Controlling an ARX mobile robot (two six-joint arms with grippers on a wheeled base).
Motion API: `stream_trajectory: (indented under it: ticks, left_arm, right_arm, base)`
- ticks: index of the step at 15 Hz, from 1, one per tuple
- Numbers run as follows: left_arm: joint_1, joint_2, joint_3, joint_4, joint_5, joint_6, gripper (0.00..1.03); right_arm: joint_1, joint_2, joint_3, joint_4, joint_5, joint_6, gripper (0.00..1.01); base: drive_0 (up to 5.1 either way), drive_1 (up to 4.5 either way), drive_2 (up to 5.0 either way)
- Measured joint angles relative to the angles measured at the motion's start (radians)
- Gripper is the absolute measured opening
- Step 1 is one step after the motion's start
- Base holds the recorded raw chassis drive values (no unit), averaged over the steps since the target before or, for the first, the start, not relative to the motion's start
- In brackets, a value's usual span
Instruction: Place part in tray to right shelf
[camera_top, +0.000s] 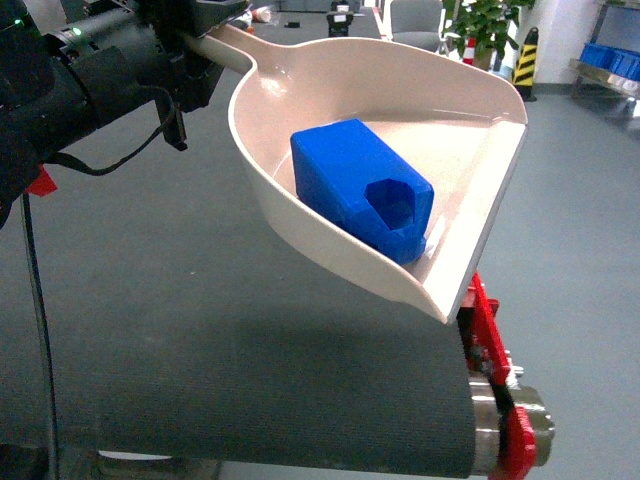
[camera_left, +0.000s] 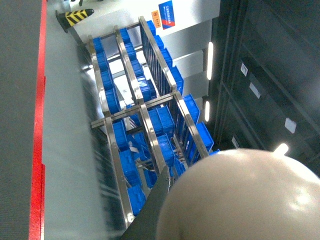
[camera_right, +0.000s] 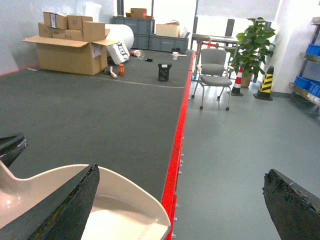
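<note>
Gripping the tray (camera_top: 470, 110) by its handle, the left gripper (camera_top: 185, 65) holds it aloft, the part (camera_top: 360, 187) lying inside. Left wrist view: right shelf (camera_left: 145, 107) beyond. Right wrist view: right gripper (camera_right: 180, 200) spread wide, empty.

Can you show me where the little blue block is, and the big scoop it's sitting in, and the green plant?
Blue block (camera_top: 350, 180): head view, on its top face.
Scoop (camera_top: 400, 75): head view, on its bare back wall.
Green plant (camera_right: 255, 42): right wrist view, on its leaves.
</note>
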Motion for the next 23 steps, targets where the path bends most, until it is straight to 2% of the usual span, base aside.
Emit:
stream_trajectory:
  ticks: [23]
  left_arm:
    - [0.000, 0.000, 0.001, 0.000, -0.001, 0.000, 0.12]
  right_arm:
    - [0.000, 0.000, 0.000, 0.000, 0.002, 0.000, 0.98]
  base:
    - [5.0, -2.41, -2.3]
